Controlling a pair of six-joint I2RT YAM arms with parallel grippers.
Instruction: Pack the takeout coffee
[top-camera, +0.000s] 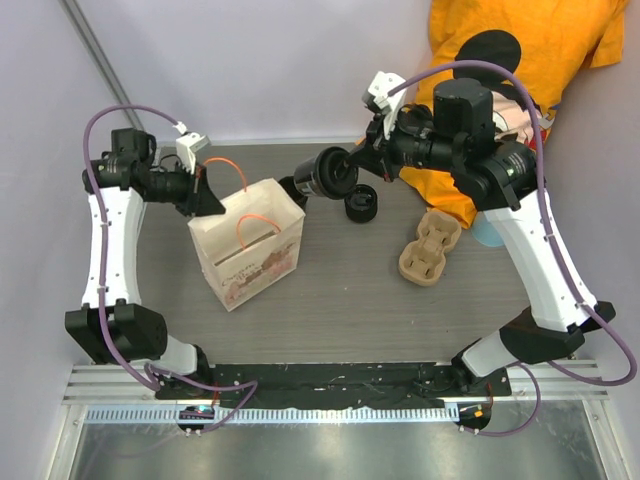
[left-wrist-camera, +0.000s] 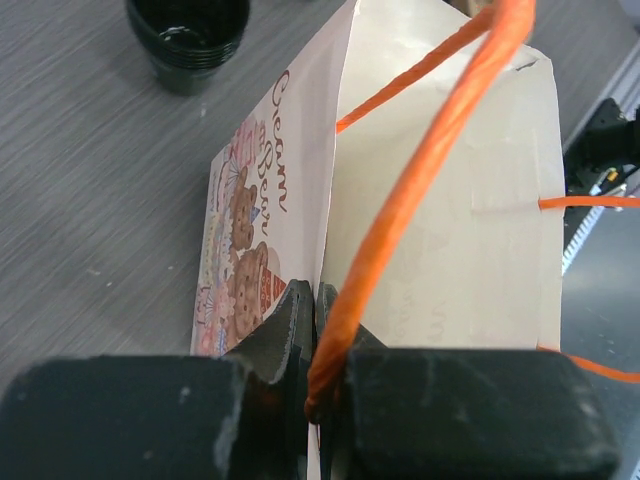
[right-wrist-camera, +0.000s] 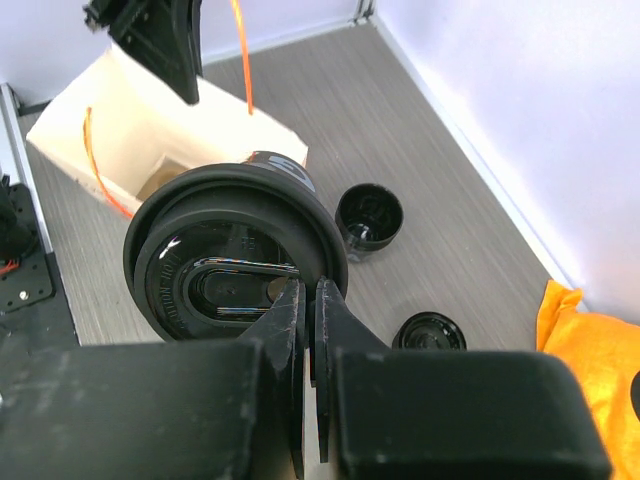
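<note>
The takeout coffee (top-camera: 322, 176) is a black cup with its black lid on, held on its side in the air just right of the brown paper bag's (top-camera: 247, 248) open top. My right gripper (top-camera: 360, 160) is shut on the rim of the lid. In the right wrist view the lid (right-wrist-camera: 235, 265) faces the camera, the gripper (right-wrist-camera: 310, 290) pinches its edge, and the bag (right-wrist-camera: 140, 140) lies beyond. My left gripper (top-camera: 212, 202) is shut on the bag's upper left edge next to an orange handle. In the left wrist view this gripper (left-wrist-camera: 315, 298) pinches the bag wall (left-wrist-camera: 440, 220).
An open black cup (right-wrist-camera: 368, 220) and a loose black lid (right-wrist-camera: 430, 335) stand on the table right of the bag; the cup also shows in the top view (top-camera: 361, 207). A beige pulp carrier (top-camera: 430, 248) lies right of centre. A light blue cup (top-camera: 487, 236) is mostly hidden behind my right arm.
</note>
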